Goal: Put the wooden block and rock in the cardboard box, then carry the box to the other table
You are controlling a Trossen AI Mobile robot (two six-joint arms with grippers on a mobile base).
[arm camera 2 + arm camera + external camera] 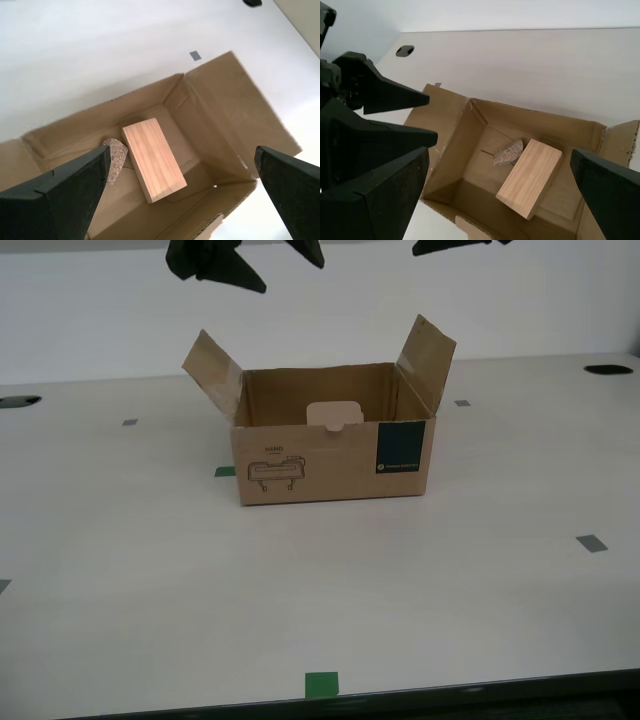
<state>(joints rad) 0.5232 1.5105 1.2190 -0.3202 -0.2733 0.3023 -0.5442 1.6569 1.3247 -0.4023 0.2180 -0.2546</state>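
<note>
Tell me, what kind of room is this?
Probably a robot test lab. A pale table with green and grey tape marks, a plain white wall, and one cardboard box holding a wooden block and rock.

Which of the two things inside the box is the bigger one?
The wooden block: a smooth, pale rectangular brick, clearly larger than the small rough rock beside it.

Robot lab: bare white wall, pale table (480, 600) with tape marks (321, 684).
</note>
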